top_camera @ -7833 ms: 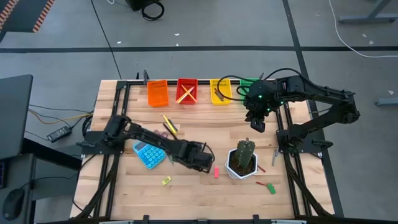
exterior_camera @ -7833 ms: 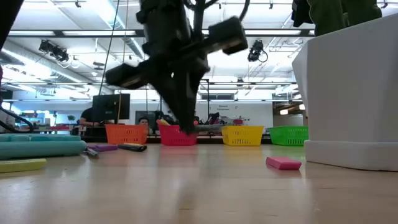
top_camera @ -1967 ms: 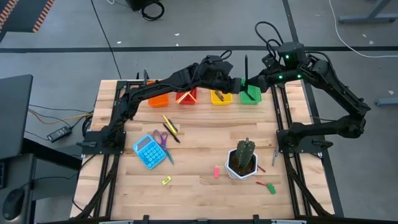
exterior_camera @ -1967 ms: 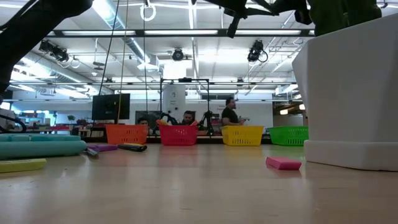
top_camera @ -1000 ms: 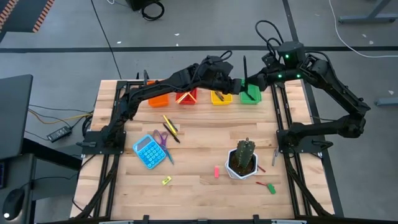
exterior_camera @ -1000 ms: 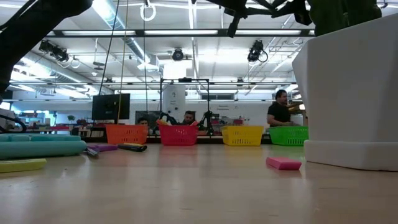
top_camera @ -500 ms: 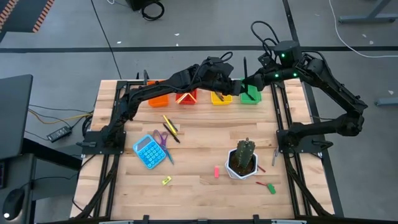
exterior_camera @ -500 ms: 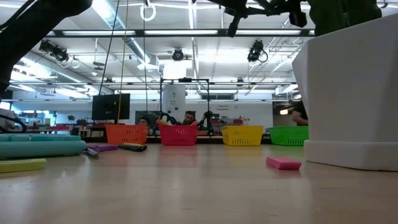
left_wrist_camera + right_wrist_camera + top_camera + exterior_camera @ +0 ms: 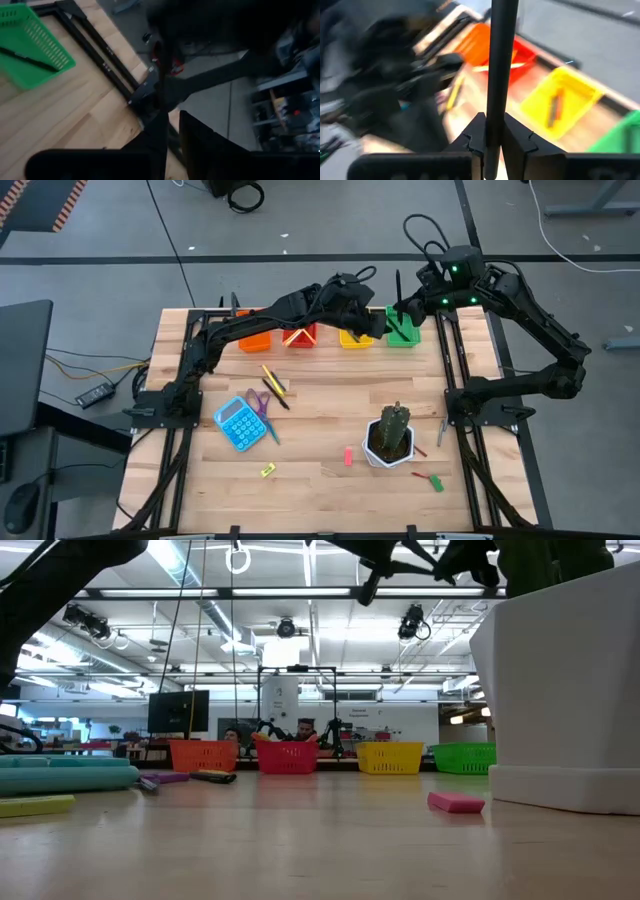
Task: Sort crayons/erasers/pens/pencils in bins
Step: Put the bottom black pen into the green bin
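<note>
A black pen (image 9: 397, 288) stands nearly upright in the air above the green bin (image 9: 405, 333), between my two grippers. My right gripper (image 9: 404, 308) is shut on it, coming from the table's right. My left gripper (image 9: 378, 320) reaches in from the left. In its wrist view its fingers (image 9: 200, 140) stand slightly apart on either side of the pen (image 9: 162, 100), with a light gap on one side. The orange (image 9: 203, 755), red (image 9: 287, 757), yellow (image 9: 390, 757) and green bins stand in a row along the far edge. A pen lies in the green bin (image 9: 30, 45). My right gripper pinches the pen's lower part (image 9: 496, 117) between its two fingers (image 9: 517, 137). They come from the table's right, slanting down, and lie across the pen. The pen is lifted clear and runs up out of the hold. My left gripper: I cannot tell whether it still touches the pen.
Mid-table lie a blue calculator (image 9: 238, 425), purple scissors (image 9: 262, 402) and a yellow pencil (image 9: 272, 378). A white cactus pot (image 9: 390, 438) stands at the near right, with a pink eraser (image 9: 348, 455), a yellow-green eraser (image 9: 267, 470) and crayons (image 9: 432, 478) around it.
My right gripper has edged in toward the pen and my left gripper. The pen has tipped slightly out of upright. In the room behind the table, a person has walked off behind the pot.
</note>
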You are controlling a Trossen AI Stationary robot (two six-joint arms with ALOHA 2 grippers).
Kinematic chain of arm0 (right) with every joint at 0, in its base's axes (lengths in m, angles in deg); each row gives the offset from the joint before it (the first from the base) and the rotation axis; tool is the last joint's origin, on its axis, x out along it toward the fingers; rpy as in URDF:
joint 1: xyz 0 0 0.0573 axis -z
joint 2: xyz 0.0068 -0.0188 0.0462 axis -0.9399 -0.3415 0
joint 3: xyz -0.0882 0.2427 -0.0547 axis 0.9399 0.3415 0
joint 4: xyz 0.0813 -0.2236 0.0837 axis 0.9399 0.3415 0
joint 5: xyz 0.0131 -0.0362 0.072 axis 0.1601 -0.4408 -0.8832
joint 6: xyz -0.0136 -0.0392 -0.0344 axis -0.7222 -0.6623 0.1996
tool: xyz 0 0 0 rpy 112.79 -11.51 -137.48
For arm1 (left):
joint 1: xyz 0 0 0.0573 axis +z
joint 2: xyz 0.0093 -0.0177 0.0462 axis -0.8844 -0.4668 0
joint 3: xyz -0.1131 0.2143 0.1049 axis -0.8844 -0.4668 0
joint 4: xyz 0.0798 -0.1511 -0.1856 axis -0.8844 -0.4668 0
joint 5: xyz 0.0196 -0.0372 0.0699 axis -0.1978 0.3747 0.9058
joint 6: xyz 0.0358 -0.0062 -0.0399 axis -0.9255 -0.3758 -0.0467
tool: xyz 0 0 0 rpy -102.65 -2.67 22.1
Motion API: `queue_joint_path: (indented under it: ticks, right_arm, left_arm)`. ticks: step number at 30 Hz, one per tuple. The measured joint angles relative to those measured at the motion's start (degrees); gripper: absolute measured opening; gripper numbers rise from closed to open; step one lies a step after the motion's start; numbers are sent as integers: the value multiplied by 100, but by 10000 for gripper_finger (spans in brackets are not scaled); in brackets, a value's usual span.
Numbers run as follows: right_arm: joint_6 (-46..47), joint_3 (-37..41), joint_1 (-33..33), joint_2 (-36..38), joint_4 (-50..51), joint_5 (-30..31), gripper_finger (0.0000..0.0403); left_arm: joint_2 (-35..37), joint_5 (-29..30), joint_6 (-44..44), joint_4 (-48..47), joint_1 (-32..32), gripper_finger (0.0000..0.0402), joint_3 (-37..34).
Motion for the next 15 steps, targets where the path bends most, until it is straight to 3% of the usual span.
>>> queue_joint_path:
  ticks: [8, 15]
  right_arm:
    - [-890, 0, -4, -152, 1234, 835, 44]
    - [-1826, 0, 255, -1272, 1937, 1207, 45]
  left_arm:
    - [335, 70, -715, -1470, 120, 85, 2]
    - [720, 132, -1172, -1981, 190, 83, 2]
